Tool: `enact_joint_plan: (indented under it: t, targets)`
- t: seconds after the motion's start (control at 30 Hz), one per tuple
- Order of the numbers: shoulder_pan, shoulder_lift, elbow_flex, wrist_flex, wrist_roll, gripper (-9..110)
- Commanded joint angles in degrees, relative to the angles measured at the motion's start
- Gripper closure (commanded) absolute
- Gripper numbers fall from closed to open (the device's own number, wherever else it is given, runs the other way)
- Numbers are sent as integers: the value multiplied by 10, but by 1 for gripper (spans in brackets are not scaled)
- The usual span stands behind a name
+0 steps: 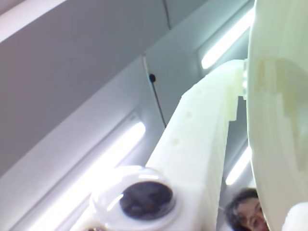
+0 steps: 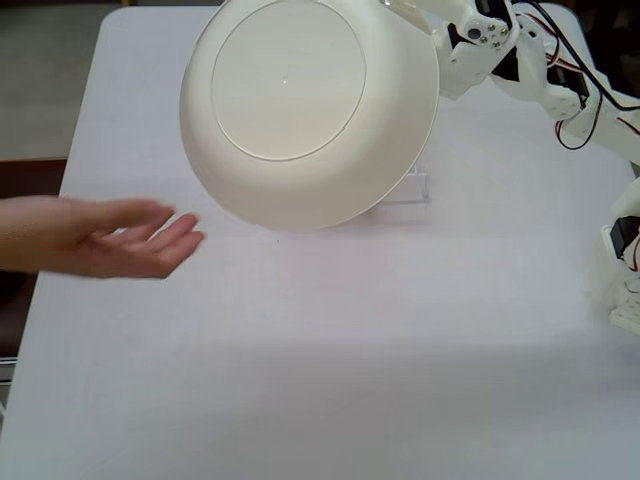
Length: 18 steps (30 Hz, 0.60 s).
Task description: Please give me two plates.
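A white robot arm (image 2: pixel 530 70) reaches in from the far right corner of a pale bench (image 2: pixel 330 350) and holds a cream-white plate (image 2: pixel 310 105) in the air above the far middle of the bench. In the fixed view the plate is tipped on edge so its flat round base faces the camera. A person's open hand (image 2: pixel 120 240) waits palm up near the bench's left edge, below and to the left of the plate and not touching it. Just behind the plate's lower rim a small clear stand (image 2: pixel 405 188) sits on the bench. No orange plate is visible in either view.

The main risk, as a judgement: the plate is held by one point on its rim, at the upper right, so its weight hangs away from the grip. It could pivot or slip out and fall to the bench before reaching the hand. If the jaws let go while the plate is apart from the palm, it would drop on edge and could roll off. A low swing could clip the clear stand.

The jaws (image 1: pixel 243 86) are closed on the plate's rim. In the wrist view one white finger (image 1: pixel 197 144) presses its tip against the plate's wall at the right of the picture. The other finger is hidden behind the plate
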<state>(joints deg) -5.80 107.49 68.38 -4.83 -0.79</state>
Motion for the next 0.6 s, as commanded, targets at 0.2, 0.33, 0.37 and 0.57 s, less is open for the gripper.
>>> enact_joint_plan:
  t: [0.2,0.33,0.37,0.57]
  targets:
    - [-4,6,-11,-30,-15,102]
    - [-4,1,-11,-33,-16,102]
    - [-4,0,-11,-33,-15,102]
    - [-4,-3,-11,-32,-17,102]
